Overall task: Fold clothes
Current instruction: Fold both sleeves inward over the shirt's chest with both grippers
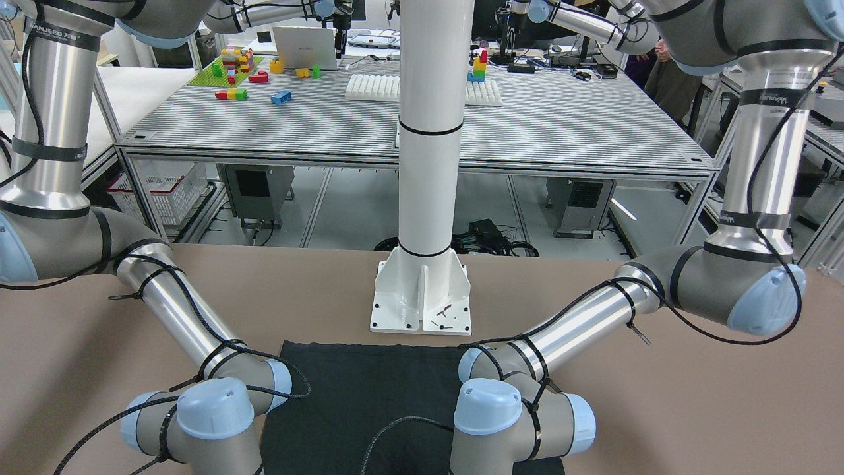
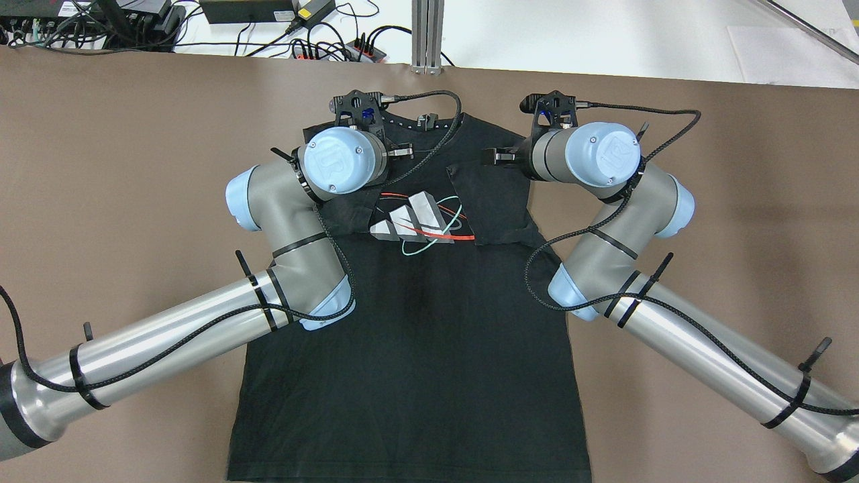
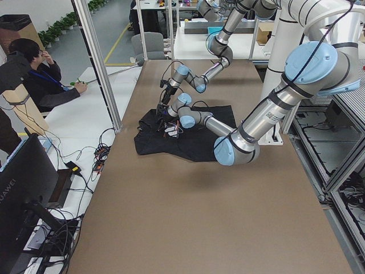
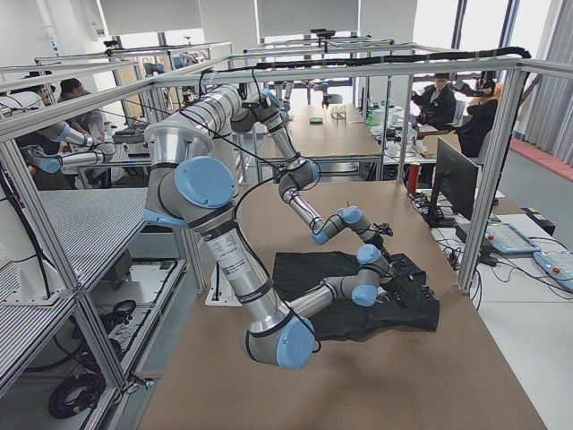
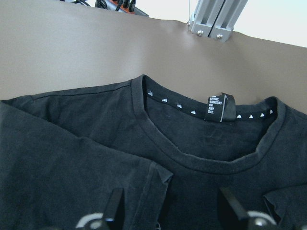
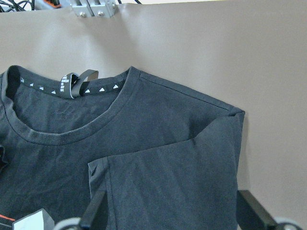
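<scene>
The clothes are one black T-shirt (image 2: 416,349) with a white, red and teal chest logo (image 2: 416,225), lying flat on the brown table covering, collar at the far end. Both sleeves are folded inward over the chest. My left gripper (image 5: 170,194) hovers open over the left shoulder, its fingers (image 5: 116,201) apart above the folded sleeve edge. My right gripper (image 6: 172,196) is open over the right folded sleeve (image 6: 172,177). In the overhead view the tips of both sets of fingers show beside the wrists. The collar (image 5: 192,153) and its neck label (image 5: 218,106) show in the left wrist view.
A white pole on a base plate (image 1: 422,297) stands at the shirt's hem end. An aluminium post (image 2: 427,33) and cables lie past the table's far edge. A seated person (image 3: 40,74) is beyond that edge. Brown table covering (image 2: 725,201) spreads on both sides.
</scene>
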